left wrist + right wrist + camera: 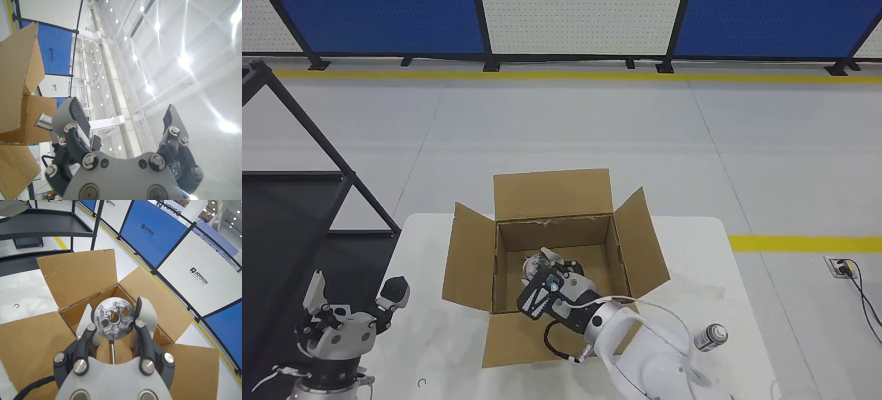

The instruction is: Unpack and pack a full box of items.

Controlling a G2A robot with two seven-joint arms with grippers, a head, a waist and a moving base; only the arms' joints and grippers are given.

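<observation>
The white counter carries an open box of brown corrugated cardboard near its middle, all four flaps folded outward. A black metal shelf stands off the counter's left side.

The right gripper is above the open box, its grey fingers clamped on the rim of a round, dull-grey metal disc. The disc has a central bore, smaller round holes and raised stepped lugs on its face, and is held on edge above the box floor.

The left gripper is at the near left edge of the counter, pointing upward. Its ribbed black pads are spread wide apart with nothing between them.

A small cylindrical can stands upright on the counter to the right of the box. A thin metal rod lies on the box floor beneath the disc.
</observation>
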